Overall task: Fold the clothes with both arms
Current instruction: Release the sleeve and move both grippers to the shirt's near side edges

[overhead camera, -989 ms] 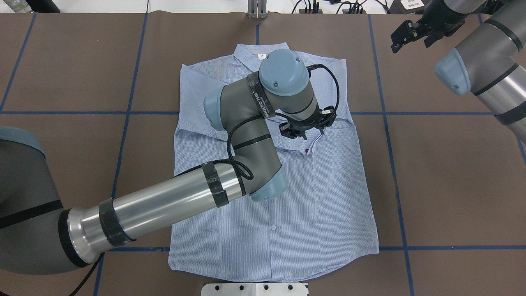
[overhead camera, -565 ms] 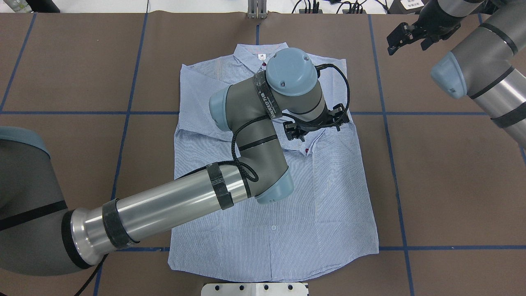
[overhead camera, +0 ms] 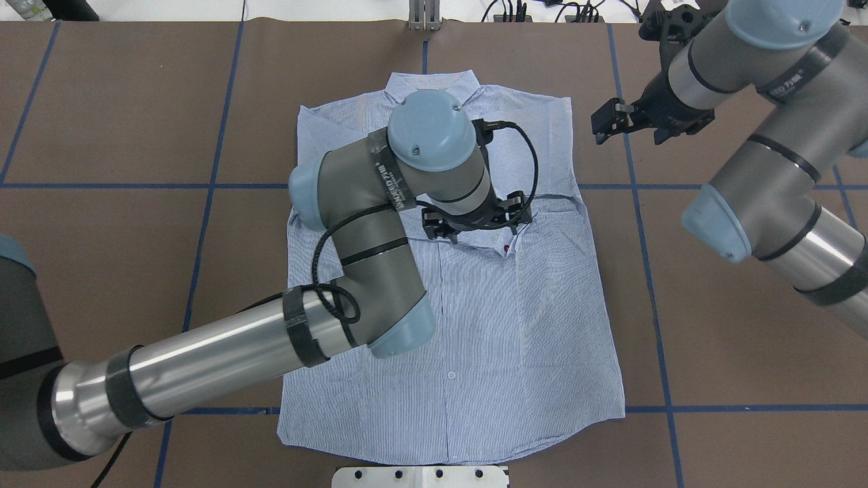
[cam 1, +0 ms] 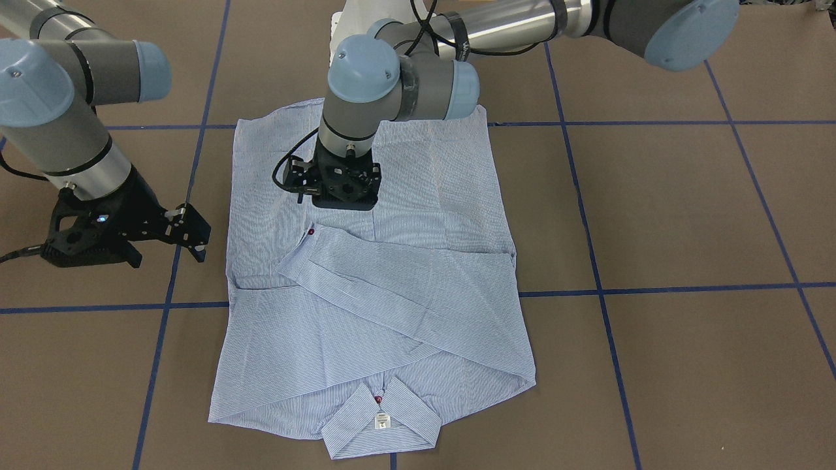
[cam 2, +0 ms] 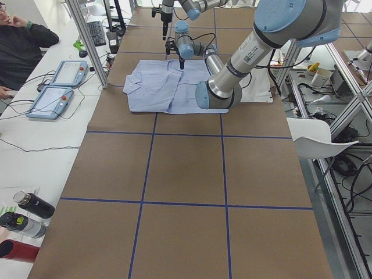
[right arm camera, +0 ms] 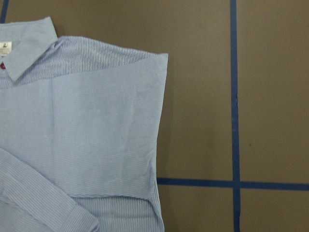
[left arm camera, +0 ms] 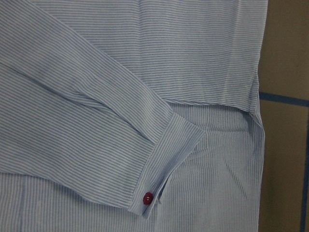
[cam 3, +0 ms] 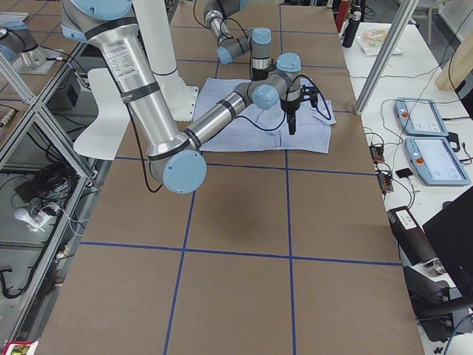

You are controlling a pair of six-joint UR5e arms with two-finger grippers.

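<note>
The blue-and-white striped shirt (overhead camera: 515, 339) lies flat on the brown table, collar (cam 1: 380, 418) at the far side from the robot. A sleeve is folded across the chest, and its cuff (left arm camera: 159, 179) with a dark red button (left arm camera: 147, 197) lies near the middle. My left gripper (overhead camera: 475, 225) hovers over the chest just beside that cuff, pointing down, open and empty; it also shows in the front view (cam 1: 341, 190). My right gripper (overhead camera: 608, 124) is open and empty, just off the shirt's right shoulder corner (right arm camera: 161, 58); it also shows in the front view (cam 1: 189, 235).
Blue tape lines (overhead camera: 644, 237) grid the brown table cover. The white pedestal base (overhead camera: 420, 476) sits at the near edge. Two teach pendants (cam 2: 61, 87) and a seated person (cam 2: 20, 49) are beside the far side; bottles (cam 2: 26, 215) stand at the table's end.
The left wrist has shifted left and slightly back along the chest, away from the cuff. The right arm has swung down and inward from the far right corner toward the shirt's right shoulder.
</note>
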